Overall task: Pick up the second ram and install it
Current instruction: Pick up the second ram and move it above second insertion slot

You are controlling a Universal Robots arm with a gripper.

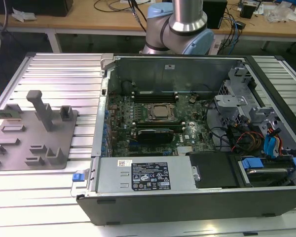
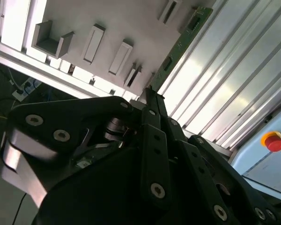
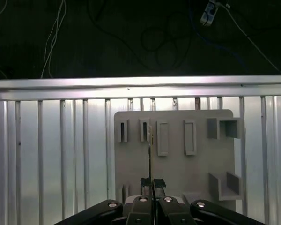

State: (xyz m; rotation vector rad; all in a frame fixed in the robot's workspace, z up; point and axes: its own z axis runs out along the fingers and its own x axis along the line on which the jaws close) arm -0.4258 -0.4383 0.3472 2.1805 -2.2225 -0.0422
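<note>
The second ram [image 2: 186, 33] is a slim green stick, seen edge-on as a thin dark line [image 3: 150, 154] in the first wrist view. It sticks out from the black fingertips of my gripper [image 3: 150, 182], which is shut on one end of it [image 2: 150, 93]. In both wrist views the ram hangs over the grey fixture plate [image 3: 178, 164] with its empty slots. In the exterior view the open computer case [image 1: 187, 197] shows the motherboard, with long black memory slots [image 1: 155, 94] on either side of the processor [image 1: 161, 111].
The grey fixture plate [image 1: 19, 148] lies on the ribbed aluminium table [image 1: 64, 79] at the exterior view's left of the case. The arm's body [image 1: 180, 24] rises behind the case. A power supply [image 1: 145, 175] and drive cages [image 1: 246, 103] fill the case's front and right side.
</note>
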